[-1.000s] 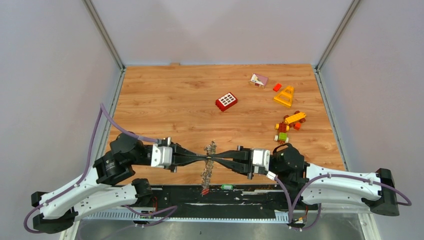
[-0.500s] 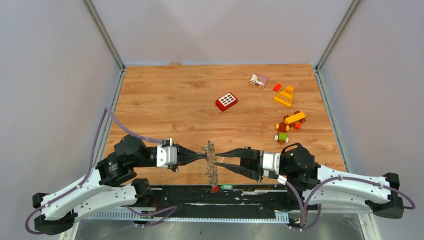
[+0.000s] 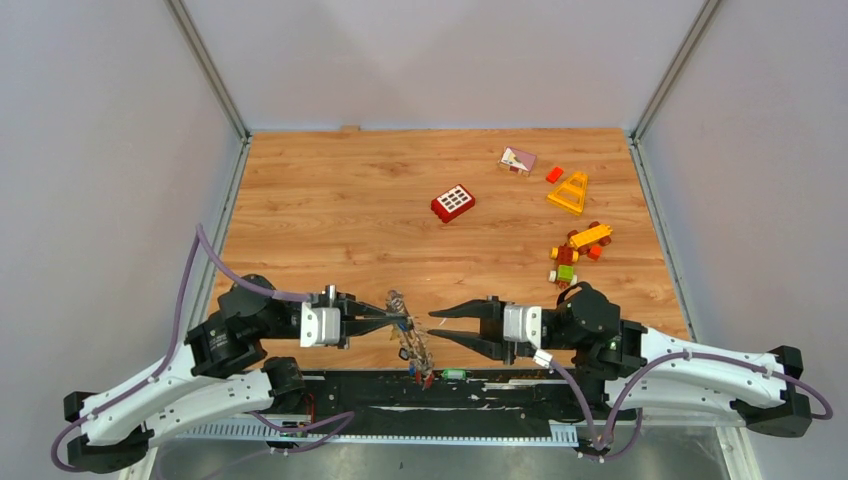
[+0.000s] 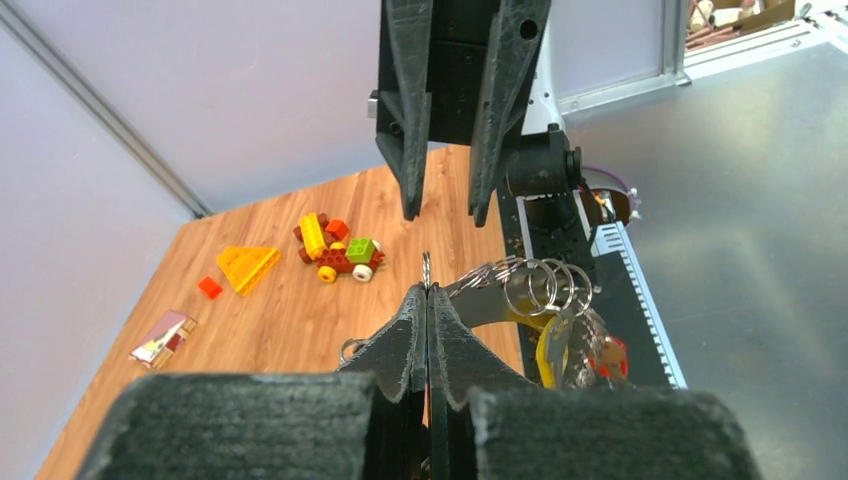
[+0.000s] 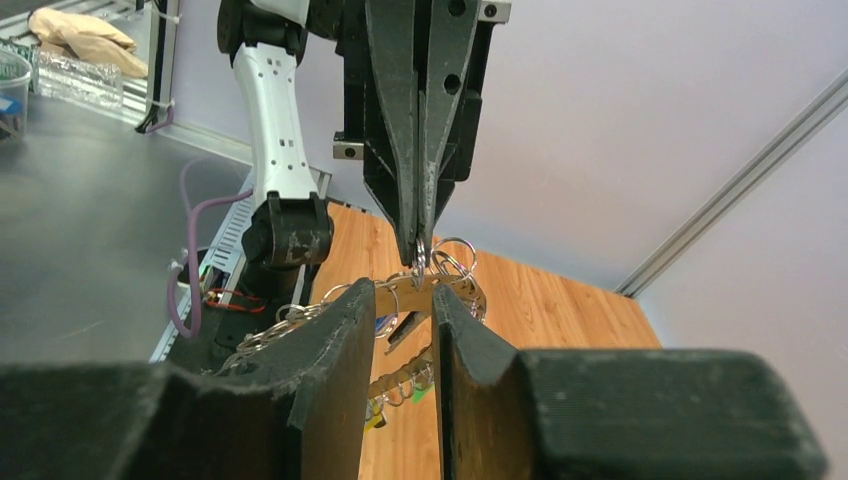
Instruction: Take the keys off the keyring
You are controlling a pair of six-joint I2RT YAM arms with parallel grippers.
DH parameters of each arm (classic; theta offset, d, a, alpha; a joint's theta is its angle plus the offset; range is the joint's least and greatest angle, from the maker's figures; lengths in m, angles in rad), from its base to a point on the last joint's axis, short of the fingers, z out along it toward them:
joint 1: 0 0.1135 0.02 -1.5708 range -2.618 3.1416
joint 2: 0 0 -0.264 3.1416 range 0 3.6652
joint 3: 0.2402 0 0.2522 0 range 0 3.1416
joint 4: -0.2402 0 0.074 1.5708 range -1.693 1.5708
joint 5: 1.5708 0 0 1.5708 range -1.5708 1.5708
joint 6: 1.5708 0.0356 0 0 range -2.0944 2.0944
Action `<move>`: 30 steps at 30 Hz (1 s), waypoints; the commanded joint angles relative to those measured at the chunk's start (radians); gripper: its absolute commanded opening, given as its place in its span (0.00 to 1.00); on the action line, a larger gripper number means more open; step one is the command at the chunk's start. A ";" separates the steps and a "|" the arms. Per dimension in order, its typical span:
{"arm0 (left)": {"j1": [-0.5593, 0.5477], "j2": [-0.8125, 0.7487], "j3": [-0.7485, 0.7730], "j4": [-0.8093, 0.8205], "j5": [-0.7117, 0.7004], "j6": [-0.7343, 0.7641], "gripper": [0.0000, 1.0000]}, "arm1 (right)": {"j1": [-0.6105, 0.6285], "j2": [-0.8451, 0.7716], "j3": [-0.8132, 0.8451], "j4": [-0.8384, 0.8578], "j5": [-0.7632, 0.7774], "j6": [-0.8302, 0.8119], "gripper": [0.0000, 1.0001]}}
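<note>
The keyring (image 3: 408,338) hangs in the air near the table's front edge, fringed with small split rings (image 4: 541,285) and keys (image 3: 420,362). A yellow-headed key (image 4: 549,352) and a red-headed one (image 4: 612,356) dangle below it. My left gripper (image 3: 404,321) is shut on one small ring at the keyring's top (image 5: 421,262), and the brownish band (image 5: 455,290) curves away beneath it. My right gripper (image 3: 432,326) stands open just to the right of the keyring, jaws apart with nothing between them. In the right wrist view the band shows beyond the gap of the fingers (image 5: 345,330).
Toy bricks lie on the right half of the wooden table: a red brick with a white grid (image 3: 453,203), a pink block (image 3: 517,160), a small red brick (image 3: 554,174), a yellow triangle (image 3: 568,192) and a brick car (image 3: 575,255). A black strip (image 3: 500,392) runs along the near edge.
My right gripper opened, let go of the keyring and drew back a little to the right. The left gripper kept the hanging keyring in about the same place.
</note>
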 commanded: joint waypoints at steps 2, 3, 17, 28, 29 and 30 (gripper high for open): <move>0.003 -0.041 0.003 0.060 0.056 0.111 0.00 | 0.005 0.007 0.047 -0.030 -0.010 -0.035 0.28; 0.004 -0.047 0.006 0.050 0.052 0.134 0.00 | 0.005 0.007 0.047 -0.031 -0.012 -0.040 0.28; 0.005 -0.210 -0.064 0.086 0.212 0.464 0.00 | 0.005 0.017 0.059 -0.045 -0.026 -0.107 0.27; 0.004 -0.252 -0.073 0.098 0.298 0.560 0.00 | 0.005 0.055 0.067 -0.016 -0.057 -0.112 0.27; 0.004 -0.251 -0.072 0.093 0.295 0.559 0.00 | 0.005 0.057 0.064 0.002 -0.062 -0.101 0.27; 0.004 -0.251 -0.070 0.086 0.293 0.559 0.00 | 0.005 0.060 0.058 0.024 -0.067 -0.089 0.27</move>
